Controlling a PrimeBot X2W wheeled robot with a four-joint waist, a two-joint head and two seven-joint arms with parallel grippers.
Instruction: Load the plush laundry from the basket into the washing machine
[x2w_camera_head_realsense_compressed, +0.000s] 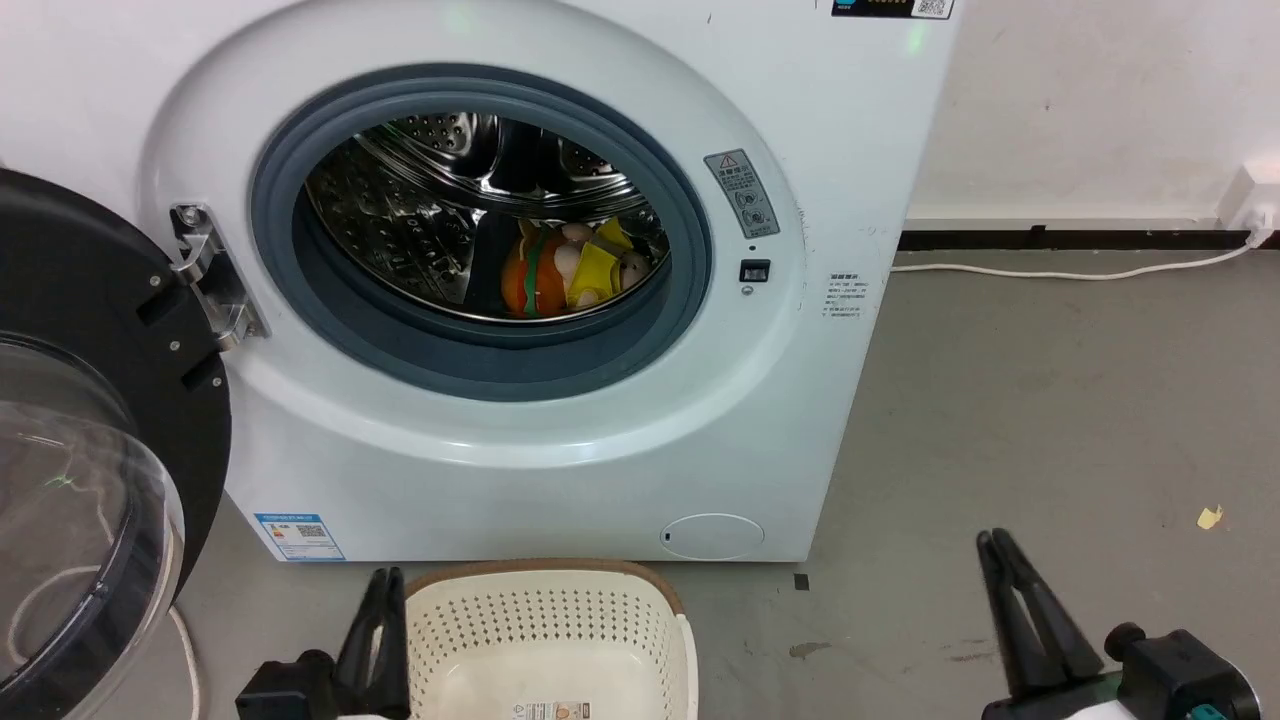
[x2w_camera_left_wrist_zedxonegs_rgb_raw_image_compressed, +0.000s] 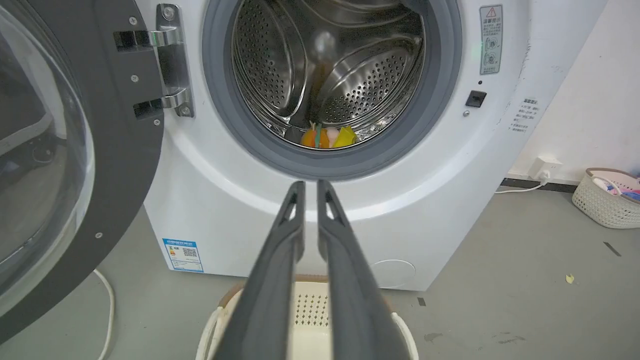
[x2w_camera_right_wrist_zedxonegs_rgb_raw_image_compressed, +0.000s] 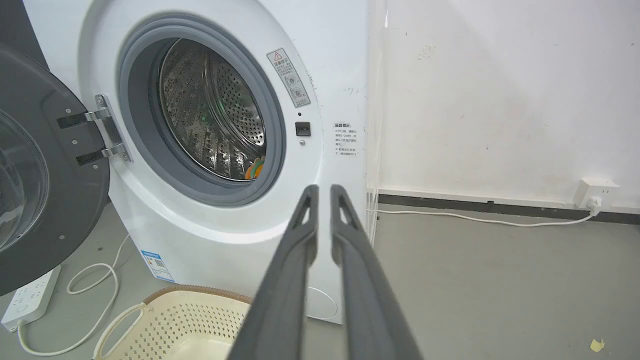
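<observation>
Left fingers (x2w_camera_left_wrist_zedxonegs_rgb_raw_image_compressed: 300, 190) rise from the bottom centre of their wrist view, clenched almost tip to tip on nothing. Right fingers (x2w_camera_right_wrist_zedxonegs_rgb_raw_image_compressed: 312, 192) are likewise pressed together and bare, low at the right of the head view.

Just beside the left pair, at the bottom centre, stands the basket (x2w_camera_head_realsense_compressed: 545, 568). Its inside bottom shows a printed label (x2w_camera_head_realsense_compressed: 553, 710) and no toy. The plush laundry (x2w_camera_head_realsense_compressed: 570, 268) lies low in the steel drum (x2w_camera_head_realsense_compressed: 420, 220), behind the grey seal (x2w_camera_head_realsense_compressed: 500, 350) of the washing machine (x2w_camera_head_realsense_compressed: 560, 470), upper centre of the head view.

Loading looks complete, so the step in hand is probably a check and a tidy stand-off. What matters is whether the toy and its tag sit wholly past the seal. It appears they do, though the tag is too small to make out. Both arms are best kept low and apart from the open door (x2w_camera_head_realsense_compressed: 80, 260) at the left edge, whose clear bubble hangs near the left fingers, and away from the basket rim, which would shift easily if nudged.
</observation>
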